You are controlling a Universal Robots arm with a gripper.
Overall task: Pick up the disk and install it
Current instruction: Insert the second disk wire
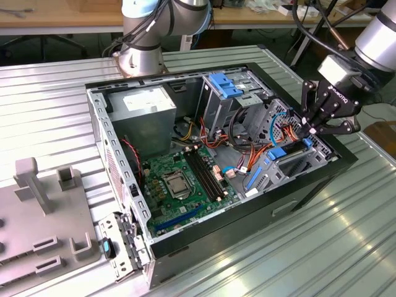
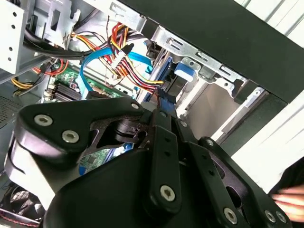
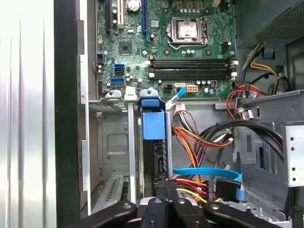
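At the right of the exterior view, the black metal gripper [image 1: 317,128] hangs clenched over the disk [image 1: 291,162], seated in its bay. Blue plastic rail shows in the first wrist view [image 3: 153,124].

Silver-grey arm with blue joint caps, black cables, and black screw-studded end effector [image 1: 326,117].

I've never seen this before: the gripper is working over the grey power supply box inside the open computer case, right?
No. The exterior view shows the gripper over the drive bay, at the open computer case's opposite end from the grey power supply box.
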